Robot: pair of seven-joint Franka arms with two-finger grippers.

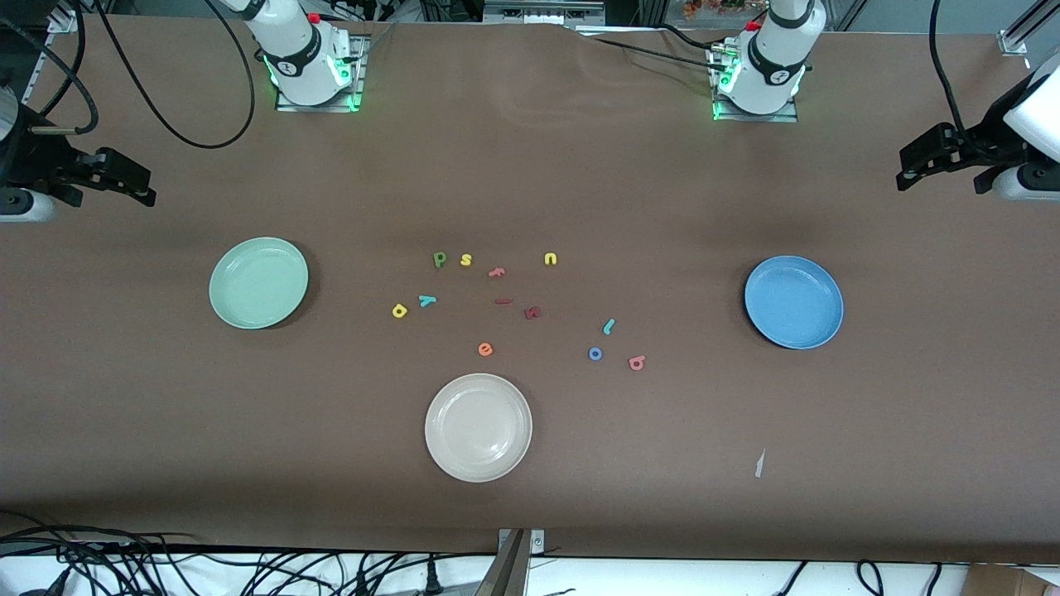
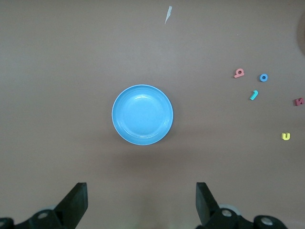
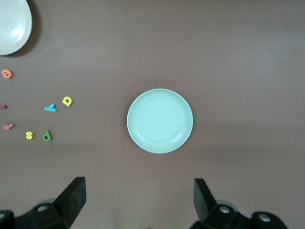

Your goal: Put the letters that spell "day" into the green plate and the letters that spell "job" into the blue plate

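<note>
Letters d point(image 1: 440, 260), a point(image 1: 399, 311), y point(image 1: 427, 301) and j point(image 1: 609, 326), o point(image 1: 595, 354), b point(image 1: 637, 362) lie mid-counter between green plate point(image 1: 258, 282) and blue plate point(image 1: 793, 301). Left gripper point(image 2: 142, 202) and right gripper point(image 3: 140, 200) gape empty above those plates; we should descend squarely, pinching one letter.

Round pale mint-green plate point(image 1: 258, 282) lies toward the right arm's end of the brown table point(image 1: 530, 149), empty; round mid-blue plate point(image 1: 793, 301) toward the left arm's end, empty; round cream-white plate point(image 1: 478, 427) nearest the camera; small foam letters point(image 1: 497, 306) scattered between the plates; both arms wait at the table ends.
</note>
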